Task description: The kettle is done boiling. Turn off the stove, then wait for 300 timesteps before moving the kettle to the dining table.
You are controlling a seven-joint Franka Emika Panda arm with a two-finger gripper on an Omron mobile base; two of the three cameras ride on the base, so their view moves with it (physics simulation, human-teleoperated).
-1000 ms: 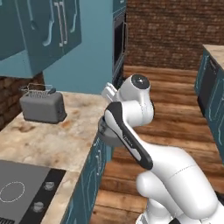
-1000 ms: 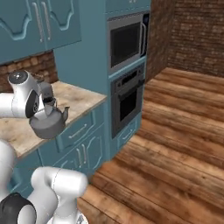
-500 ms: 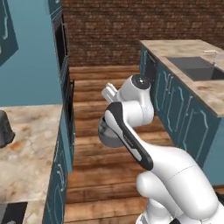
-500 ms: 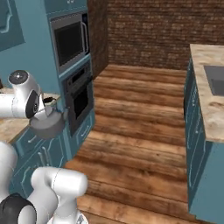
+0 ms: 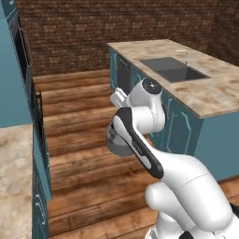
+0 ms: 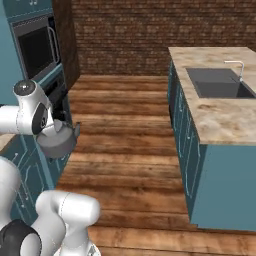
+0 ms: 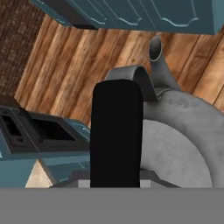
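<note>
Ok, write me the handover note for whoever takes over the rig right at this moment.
End effector: shut on the kettle's handle.
Kettle: held in the air over the wooden floor, spout pointing away from the hand.
Done: kettle is lifted and being carried.
Left: bring it to the dining table, set it down and let go. A stone-topped island with a sink stands to the right.

The white arm was folded, elbow bent and wrist raised at mid height. The claw [image 7: 116, 175] was clamped shut on the kettle [image 6: 59, 141], carried aloft.
</note>
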